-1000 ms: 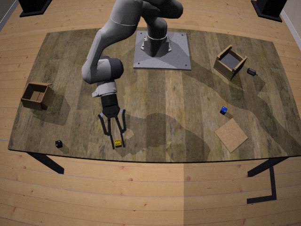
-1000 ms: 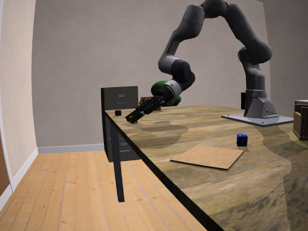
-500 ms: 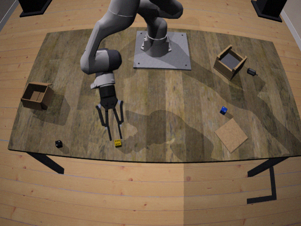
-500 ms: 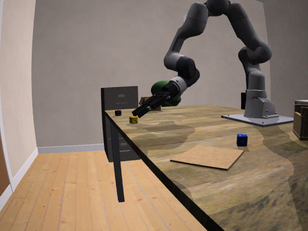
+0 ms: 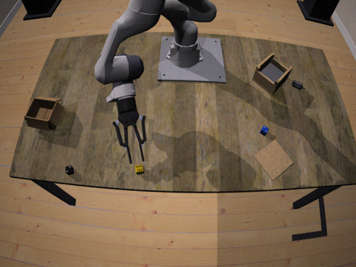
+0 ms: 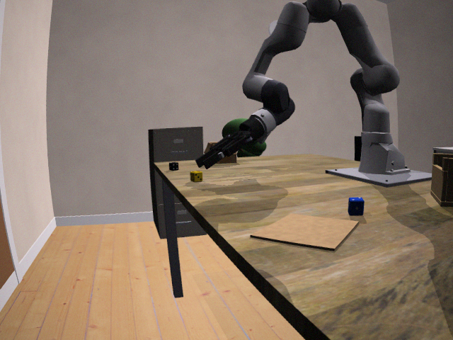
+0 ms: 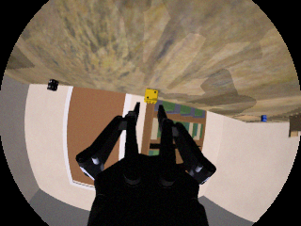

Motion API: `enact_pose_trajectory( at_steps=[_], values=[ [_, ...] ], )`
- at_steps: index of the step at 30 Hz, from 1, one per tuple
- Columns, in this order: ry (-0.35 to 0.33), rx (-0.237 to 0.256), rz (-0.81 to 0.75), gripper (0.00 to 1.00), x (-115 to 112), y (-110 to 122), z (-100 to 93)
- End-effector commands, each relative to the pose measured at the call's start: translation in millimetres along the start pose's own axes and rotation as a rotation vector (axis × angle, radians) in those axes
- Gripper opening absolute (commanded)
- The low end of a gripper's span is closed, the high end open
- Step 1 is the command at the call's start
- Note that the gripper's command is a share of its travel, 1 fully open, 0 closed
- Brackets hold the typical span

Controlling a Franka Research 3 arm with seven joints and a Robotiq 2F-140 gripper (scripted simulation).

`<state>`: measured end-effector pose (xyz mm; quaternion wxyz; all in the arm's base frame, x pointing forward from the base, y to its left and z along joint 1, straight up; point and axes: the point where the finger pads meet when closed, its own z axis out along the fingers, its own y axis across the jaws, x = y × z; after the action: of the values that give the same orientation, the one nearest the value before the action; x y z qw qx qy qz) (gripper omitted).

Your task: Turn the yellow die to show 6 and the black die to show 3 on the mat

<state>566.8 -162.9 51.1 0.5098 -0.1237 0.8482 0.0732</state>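
Observation:
The yellow die (image 5: 139, 168) (image 6: 196, 176) (image 7: 150, 96) sits flat on the table near the front edge, off the mat. My gripper (image 5: 136, 161) (image 6: 202, 164) (image 7: 149, 108) is tilted low, just behind and above the die. Its fingers are a little apart with nothing between them, and they do not touch the die. The black die (image 5: 69, 169) (image 6: 173, 166) (image 7: 53, 85) lies further left along the front edge. The blue die (image 5: 264, 130) (image 6: 355, 205) (image 7: 263, 117) sits on the table just behind the tan mat (image 5: 273, 159) (image 6: 307, 230) at the right. No die is on the mat.
An open cardboard box (image 5: 43, 112) stands at the table's left. A wooden box (image 5: 271, 73) (image 6: 442, 179) and a small dark object (image 5: 297, 84) are at the back right. The arm's base plate (image 5: 192, 60) is at the back middle. The table's front edge runs close to the yellow and black dice.

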Motion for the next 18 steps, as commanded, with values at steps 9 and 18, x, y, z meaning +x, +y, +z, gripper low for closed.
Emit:
enact_pose_trajectory(
  at_steps=[9,18],
  values=[
    [0.006,-0.001,0.003,0.35,-32.4,-0.5,-19.0],
    [0.006,-0.001,0.003,0.35,-43.8,-0.5,-24.9]
  ],
)
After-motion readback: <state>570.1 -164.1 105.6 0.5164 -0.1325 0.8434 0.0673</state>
